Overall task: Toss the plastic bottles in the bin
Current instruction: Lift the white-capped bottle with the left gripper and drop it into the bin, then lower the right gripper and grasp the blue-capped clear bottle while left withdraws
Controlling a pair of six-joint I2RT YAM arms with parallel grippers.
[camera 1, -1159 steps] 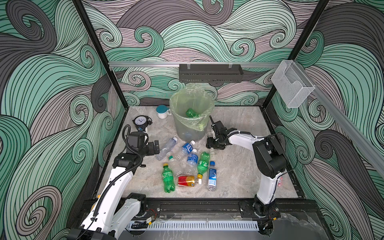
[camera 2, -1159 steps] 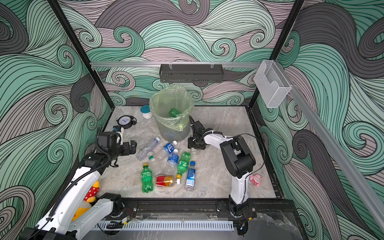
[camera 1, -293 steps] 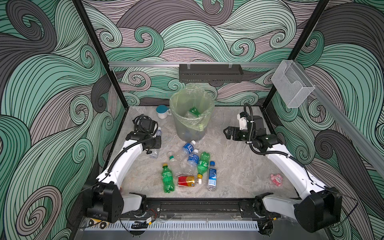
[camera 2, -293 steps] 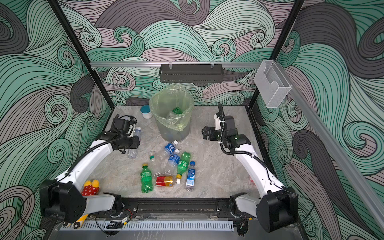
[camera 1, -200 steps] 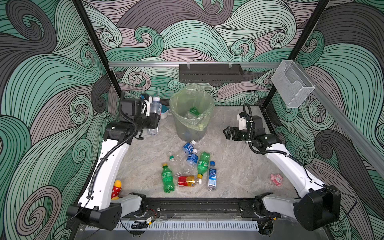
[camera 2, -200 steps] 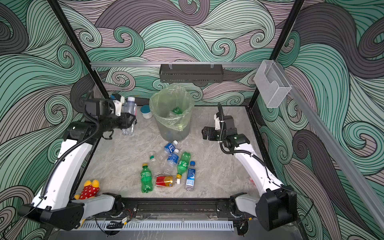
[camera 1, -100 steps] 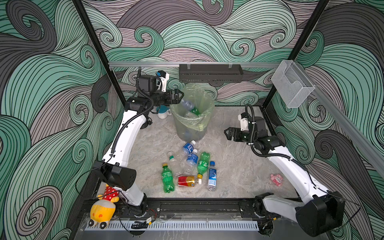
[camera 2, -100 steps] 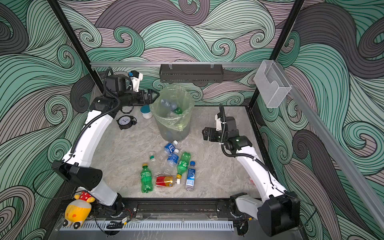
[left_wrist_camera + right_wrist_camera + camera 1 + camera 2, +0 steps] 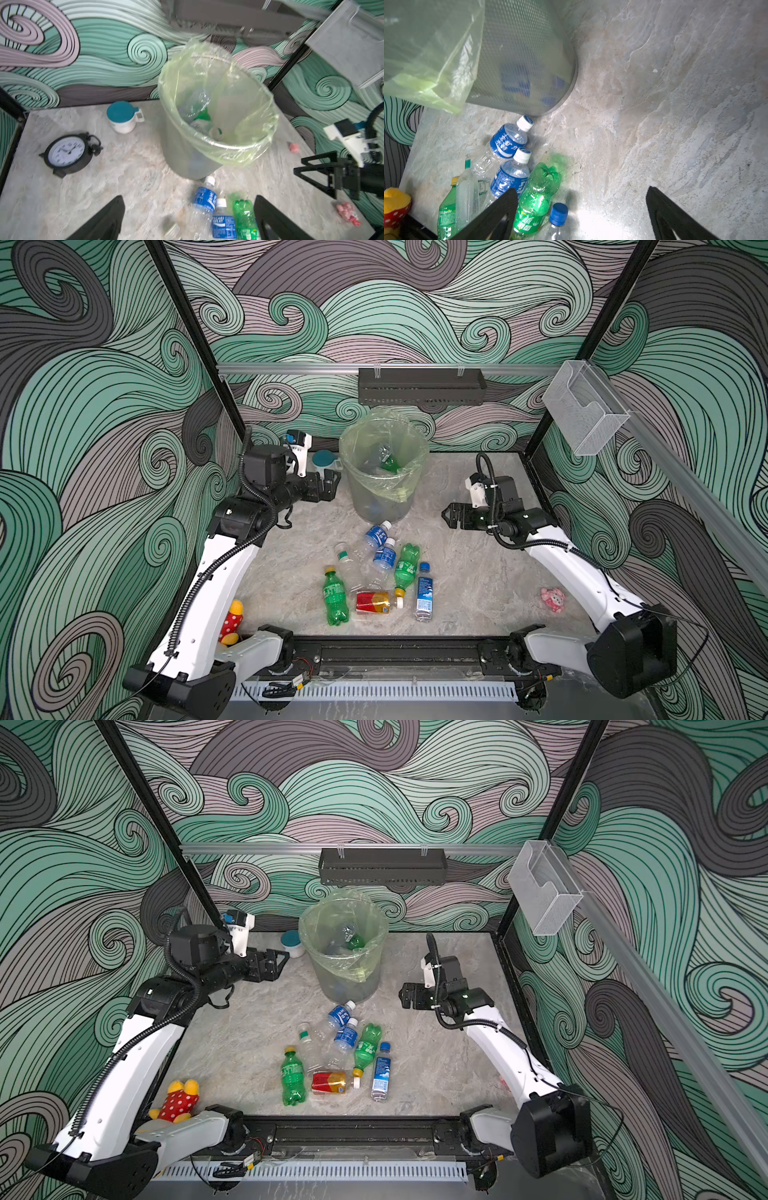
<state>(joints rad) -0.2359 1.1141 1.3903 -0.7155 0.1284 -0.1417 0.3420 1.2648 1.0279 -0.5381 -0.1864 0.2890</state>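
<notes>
Green and blue-labelled plastic bottles (image 9: 406,566) lie clustered on the tabletop (image 9: 478,572) before the bin (image 9: 374,497), so, with my left jaws and right jaws both gaping empty, I should straddle one outer bottle across its body, clear of neighbours.

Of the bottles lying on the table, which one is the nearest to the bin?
The blue-labelled bottle whose white cap nearly touches the bin's base. Its twin lies just beyond it; the rest are farther off.
</notes>
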